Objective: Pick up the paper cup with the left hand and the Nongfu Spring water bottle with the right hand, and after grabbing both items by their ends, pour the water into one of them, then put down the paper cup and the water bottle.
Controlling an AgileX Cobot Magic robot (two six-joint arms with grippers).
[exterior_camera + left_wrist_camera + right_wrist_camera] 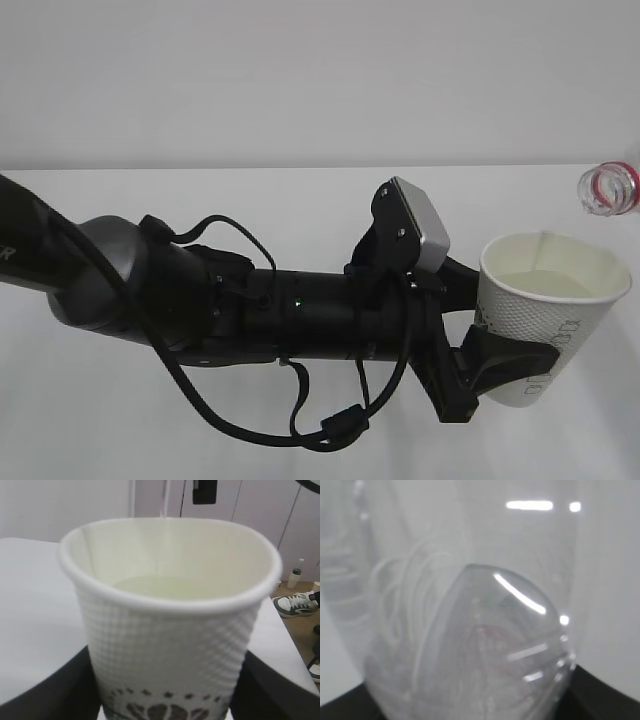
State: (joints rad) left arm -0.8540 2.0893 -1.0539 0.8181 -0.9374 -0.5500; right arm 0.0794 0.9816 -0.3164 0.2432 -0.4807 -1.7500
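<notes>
From the outside, the left hand [478, 372] reaches across the white table [200, 440] to the right, its fingers [510, 358] pinching the lower wall of the upright paper cup [545, 320], which holds water [545, 283], while the mouth of the water bottle [610, 188] with its red ring shows at the far right edge, above and apart from the cup's rim. The left wrist camera shows the paper cup [170, 630] sitting between the two dark fingers [50, 690], which press its lower sides, with pale water [165, 586] inside. The right wrist camera is filled by the clear water bottle [470, 630], blurred and very close, with dark fingers [605, 695] at both lower corners closed on its sides.
</notes>
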